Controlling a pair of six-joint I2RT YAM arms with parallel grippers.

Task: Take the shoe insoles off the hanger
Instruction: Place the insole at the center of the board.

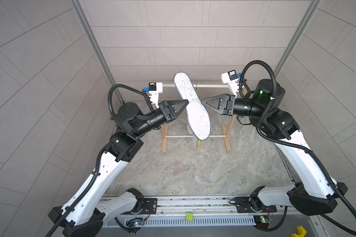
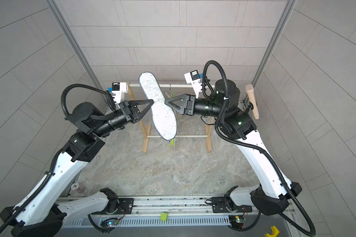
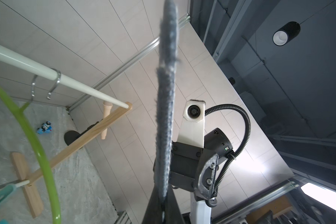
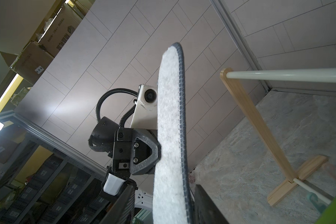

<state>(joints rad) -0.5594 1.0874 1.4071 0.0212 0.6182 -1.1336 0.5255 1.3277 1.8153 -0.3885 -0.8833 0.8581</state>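
While left pincer clamps felt insole, right pincer straddles it, parted

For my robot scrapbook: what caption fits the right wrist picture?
Left gripper pinches the grey felt insole near the wooden rack.

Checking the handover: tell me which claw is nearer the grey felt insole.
Left. The left claw is shut on one edge of the grey felt insole; the right claw straddles the opposite edge, open.
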